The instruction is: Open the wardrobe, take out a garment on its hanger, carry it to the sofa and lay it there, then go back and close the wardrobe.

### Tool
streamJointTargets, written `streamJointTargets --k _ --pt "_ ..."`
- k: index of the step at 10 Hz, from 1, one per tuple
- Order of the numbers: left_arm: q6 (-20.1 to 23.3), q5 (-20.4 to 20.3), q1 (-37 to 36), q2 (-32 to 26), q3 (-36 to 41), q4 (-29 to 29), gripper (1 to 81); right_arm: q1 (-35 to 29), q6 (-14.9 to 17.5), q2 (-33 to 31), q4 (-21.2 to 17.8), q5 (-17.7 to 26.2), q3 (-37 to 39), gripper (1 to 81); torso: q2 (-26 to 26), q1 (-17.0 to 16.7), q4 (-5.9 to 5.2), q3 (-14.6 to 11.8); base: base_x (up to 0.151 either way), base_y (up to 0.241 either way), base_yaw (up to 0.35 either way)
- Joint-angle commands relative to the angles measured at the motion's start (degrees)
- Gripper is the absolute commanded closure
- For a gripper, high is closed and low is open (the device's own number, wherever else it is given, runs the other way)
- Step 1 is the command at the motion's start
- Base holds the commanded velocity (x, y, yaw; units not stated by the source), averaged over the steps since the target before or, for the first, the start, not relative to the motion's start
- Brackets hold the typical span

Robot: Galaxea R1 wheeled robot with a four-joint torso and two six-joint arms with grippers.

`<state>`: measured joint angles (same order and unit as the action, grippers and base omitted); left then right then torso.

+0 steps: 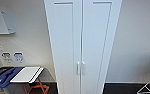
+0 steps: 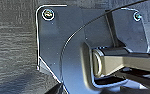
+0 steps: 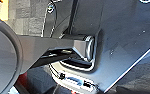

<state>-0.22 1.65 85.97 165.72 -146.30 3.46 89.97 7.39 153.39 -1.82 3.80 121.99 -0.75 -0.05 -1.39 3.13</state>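
Note:
The wardrobe (image 1: 82, 45) stands straight ahead in the head view, tall, narrow and white, with two recessed-panel doors. Both doors are shut, meeting at a thin centre seam. Two small white vertical handles (image 1: 81, 68) sit side by side low on the doors, one either side of the seam. The garment, the hanger and the sofa are hidden from me here. In both wrist views I see the robot's own dark plate and jointed bar over dark carpet.
A white wall box (image 1: 1, 21) hangs at the upper left, with small signs (image 1: 13, 57) below it. A table with a white board and blue folder (image 1: 18, 75) stands at the lower left, over an orange frame (image 1: 38, 88). A thin white wire frame (image 1: 148, 87) shows at the lower right.

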Motion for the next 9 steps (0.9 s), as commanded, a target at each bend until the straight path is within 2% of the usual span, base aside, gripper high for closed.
streamJointTargets --k 1,9 --pt "0.1 3.1 -3.1 -0.4 0.2 0.3 1.0 -2.9 0.1 -1.0 0.3 3.2 -0.2 1.0 0.0 0.1 0.0 0.0 0.115 0.0 0.0" --pt "0.2 3.2 -3.1 0.1 0.3 0.3 1.0 -2.9 0.2 0.2 0.6 3.2 2.8 1.0 0.0 0.1 0.0 0.0 0.117 0.0 0.0"
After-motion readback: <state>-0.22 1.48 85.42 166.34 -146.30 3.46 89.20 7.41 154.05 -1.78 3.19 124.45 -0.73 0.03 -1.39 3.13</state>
